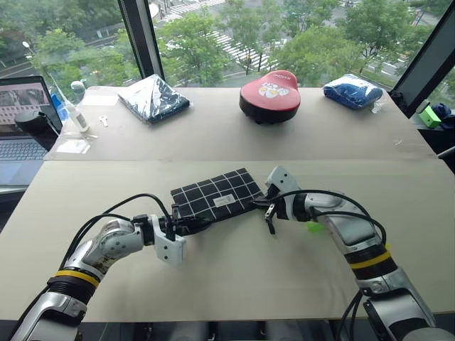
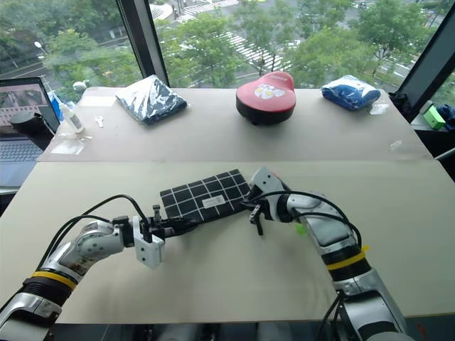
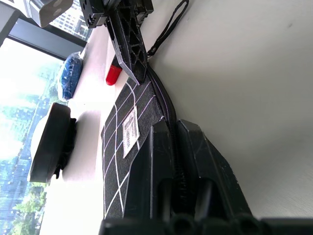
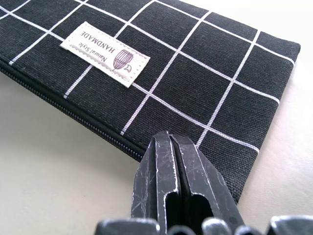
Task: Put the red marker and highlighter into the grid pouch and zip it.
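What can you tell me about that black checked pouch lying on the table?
The grid pouch is a flat rectangle of black woven-looking fabric crossed by white grid lines, with a small white sewn label reading "Natural Style HANDMADE". A black zipper, apparently closed, runs along its near long edge. It lies flat and slightly askew on the beige table. The left gripper is shut on the zipper edge at one end; the right gripper, shut, is at the other end.

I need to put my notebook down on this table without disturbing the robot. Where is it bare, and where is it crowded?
Bare: the near table between the two arms, and the wide stretches left and right of them. Also the strip between the grid pouch and the back row. Crowded: around the pouch, where the left gripper and right gripper work, and the back edge with the dark blue bagged cloth, red case and blue bag.
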